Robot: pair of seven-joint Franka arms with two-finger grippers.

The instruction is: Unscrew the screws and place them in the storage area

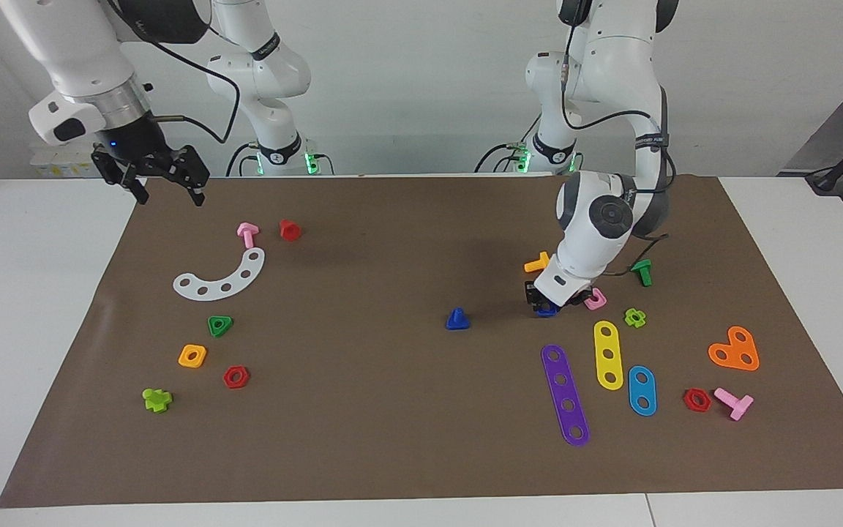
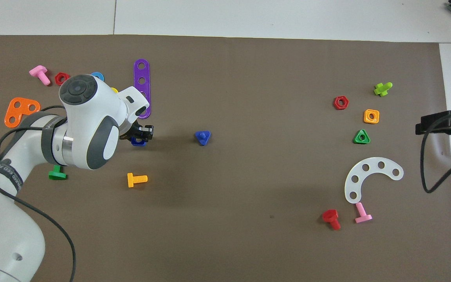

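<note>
Blue square nut (image 1: 547,309) — smooth plastic — pinched by left end effector (image 1: 549,306); right end effector (image 1: 167,181) spread wide.

Brown mat (image 1: 363,439): matt, paper- or cloth-like sheet, slight creases near the edge at the right arm's end. Table (image 1: 26,329) under it: smooth white panels, low sheen. Blue bolt (image 1: 456,319) and blue nut (image 2: 138,141): smooth moulded plastic, solid colour, faint gloss. Purple strip (image 1: 565,394) and orange plate (image 1: 735,350): same plastic, flat, slightly shiny. White curved strip (image 1: 221,277): opaque plastic. Arm shells: glossy white plastic, grey joint caps; gripper fingers matt black.
</note>
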